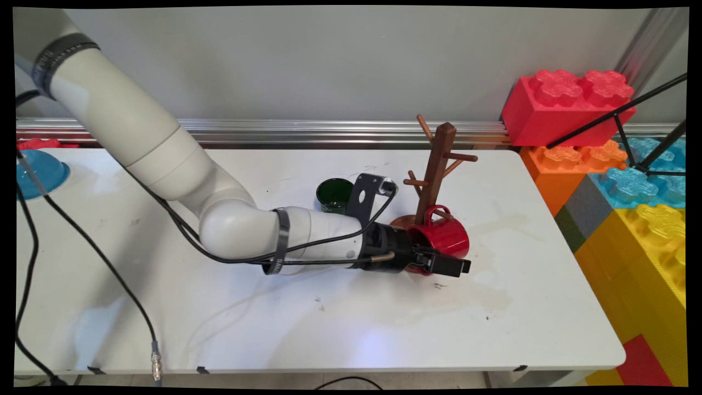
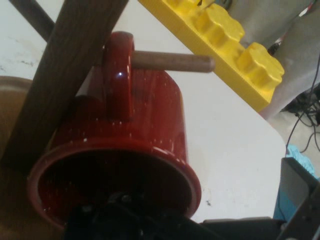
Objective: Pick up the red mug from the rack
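Best handled slowly here, by judgement: handle (image 2: 117, 75) looped over a low peg (image 2: 170, 61), so any sideways drag would likely tip the whole mug tree (image 1: 436, 164). Better to move along the peg's line only, with the gripper kept square to the mug's wall.

White table (image 1: 329, 329): flat, smooth, faintly stained in front of the mug tree. Giant toy bricks (image 1: 647, 247) stacked to the right of the mug tree, off the table's edge: moulded plastic, studded tops, red, orange, blue and yellow.

Mug tree itself: dark-stained wood, square post on a round base, slim round pegs angling upward. Red mug (image 1: 447, 236) hanging sideways by its handle from a low peg on the tree's near side, mouth towards the arm: glazed ceramic, glossy, speckled, thick-rimmed, so probably slippery and fairly heavy.

Green cup (image 1: 333, 195) left of the mug tree, upright, dark and shiny.

Gripper (image 1: 444, 260) just in front of the tree's base, open around the mug's wall, one finger inside the mouth and one outside.
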You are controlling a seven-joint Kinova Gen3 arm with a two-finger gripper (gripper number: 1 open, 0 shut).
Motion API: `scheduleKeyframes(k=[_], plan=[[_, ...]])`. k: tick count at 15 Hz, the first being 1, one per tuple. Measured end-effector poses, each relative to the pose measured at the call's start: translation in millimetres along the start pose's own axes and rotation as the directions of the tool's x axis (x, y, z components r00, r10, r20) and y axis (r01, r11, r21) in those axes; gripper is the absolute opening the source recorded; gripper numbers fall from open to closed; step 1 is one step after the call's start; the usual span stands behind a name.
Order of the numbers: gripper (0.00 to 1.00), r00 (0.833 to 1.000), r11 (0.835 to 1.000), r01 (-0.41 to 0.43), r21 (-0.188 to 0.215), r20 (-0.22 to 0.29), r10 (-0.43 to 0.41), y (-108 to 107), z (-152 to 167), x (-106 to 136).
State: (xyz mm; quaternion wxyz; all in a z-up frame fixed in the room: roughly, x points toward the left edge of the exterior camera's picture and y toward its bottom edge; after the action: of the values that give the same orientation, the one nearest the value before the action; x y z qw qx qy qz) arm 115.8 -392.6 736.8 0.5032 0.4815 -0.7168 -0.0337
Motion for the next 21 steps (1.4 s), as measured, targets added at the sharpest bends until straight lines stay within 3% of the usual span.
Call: scheduleKeyframes(k=[11,18,19,21], plan=[[1.0,0.997,0.997,0.069,-0.019,-0.017,-0.07,4.1,13.4,2.6],[1.0,0.997,0.997,0.076,-0.007,-0.015,-0.076,5.3,12.5,3.4],[0.0,0.997,0.997,0.075,-0.002,-0.015,-0.075,5.0,12.0,3.7],[0.0,0.997,0.997,0.074,0.007,-0.013,-0.073,4.4,11.0,4.2]])
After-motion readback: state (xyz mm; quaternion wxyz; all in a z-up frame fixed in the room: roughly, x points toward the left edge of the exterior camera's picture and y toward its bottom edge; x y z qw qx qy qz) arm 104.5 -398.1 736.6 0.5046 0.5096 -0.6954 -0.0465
